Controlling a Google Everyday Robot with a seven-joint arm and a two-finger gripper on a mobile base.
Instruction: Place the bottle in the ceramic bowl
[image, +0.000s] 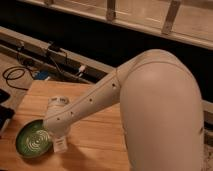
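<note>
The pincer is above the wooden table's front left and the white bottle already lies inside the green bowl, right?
Not quite. The camera view shows the bottle outside the ceramic bowl, just beside its rim, gripped in the pincer, which is above the wooden table's front left. The bowl holds nothing.

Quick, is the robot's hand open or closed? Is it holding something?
Gripper: closed, it looks like it is holding the bottle, right beside the rim of the ceramic bowl.
</note>
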